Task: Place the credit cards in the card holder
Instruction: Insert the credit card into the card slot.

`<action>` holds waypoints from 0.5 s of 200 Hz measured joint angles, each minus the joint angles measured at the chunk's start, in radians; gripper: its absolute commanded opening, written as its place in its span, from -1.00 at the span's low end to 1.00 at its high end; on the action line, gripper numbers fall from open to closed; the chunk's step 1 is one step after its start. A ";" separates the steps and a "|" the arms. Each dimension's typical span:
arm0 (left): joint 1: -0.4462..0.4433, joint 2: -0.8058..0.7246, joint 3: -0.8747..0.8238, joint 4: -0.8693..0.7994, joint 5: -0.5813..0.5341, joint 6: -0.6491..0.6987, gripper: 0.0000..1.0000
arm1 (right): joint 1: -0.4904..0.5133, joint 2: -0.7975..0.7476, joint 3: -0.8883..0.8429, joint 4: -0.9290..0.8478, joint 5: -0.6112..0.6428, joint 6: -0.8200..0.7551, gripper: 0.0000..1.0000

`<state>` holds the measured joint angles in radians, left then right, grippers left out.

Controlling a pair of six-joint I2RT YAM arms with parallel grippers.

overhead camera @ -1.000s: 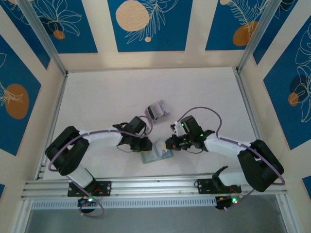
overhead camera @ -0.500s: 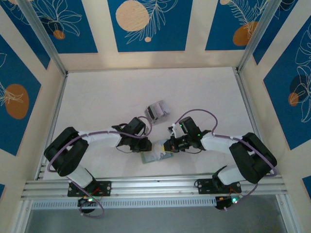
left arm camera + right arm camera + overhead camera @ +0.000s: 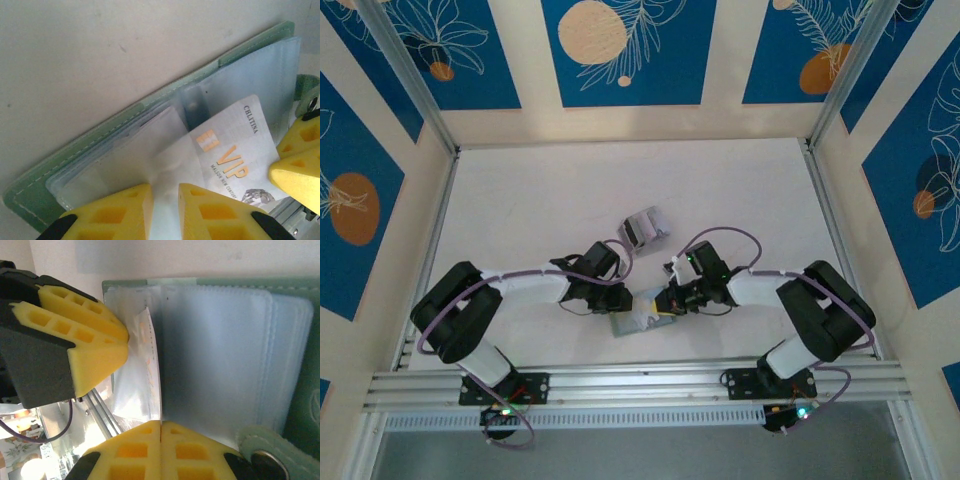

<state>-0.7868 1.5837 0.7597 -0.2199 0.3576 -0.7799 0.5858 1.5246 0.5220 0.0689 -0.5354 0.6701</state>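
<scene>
Near the front edge of the bench [image 3: 570, 190], the left end effector [image 3: 165, 210] straddles a clear sleeve [image 3: 150, 155] of the card holder [image 3: 100, 135]; the right end effector [image 3: 161, 440] grips a white credit card [image 3: 235, 150]. Best slid in flat, square to the pocket.

Card holder [image 3: 638, 324] lies open and flat on the table near the front edge. I see a sage-green stitched cover [image 3: 65, 160], with a snap tab [image 3: 262, 452] on one edge. Clear plastic sleeves [image 3: 135, 155] are fanned out inside. One white card [image 3: 235, 150] with orange "VIP" lettering lies angled among the sleeves, one corner under a sleeve and most of its face bare. From the right wrist I get that card [image 3: 149, 355] edge-on against the sleeves [image 3: 215, 355]. A stack of pale cards [image 3: 642, 226] sits further back, well apart.
</scene>
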 measured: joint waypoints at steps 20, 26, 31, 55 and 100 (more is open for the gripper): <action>0.000 -0.001 -0.001 0.000 0.000 0.000 -0.56 | 0.000 0.015 0.010 0.003 0.002 0.000 -1.00; 0.000 -0.002 -0.001 0.000 0.000 0.000 -0.56 | -0.001 0.018 0.013 0.003 0.005 0.000 -1.00; 0.000 -0.002 -0.002 0.000 0.000 0.000 -0.56 | -0.001 0.020 0.016 0.003 0.005 0.000 -1.00; 0.000 -0.004 -0.003 0.000 0.000 0.000 -0.55 | -0.001 0.029 0.023 0.010 0.009 0.000 -1.00; 0.000 -0.005 -0.006 0.003 0.000 0.000 -0.55 | 0.003 0.055 0.048 0.010 0.012 0.000 -1.00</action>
<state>-0.7868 1.5787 0.7540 -0.2169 0.3573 -0.7795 0.5892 1.5799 0.5697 0.0788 -0.5236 0.6704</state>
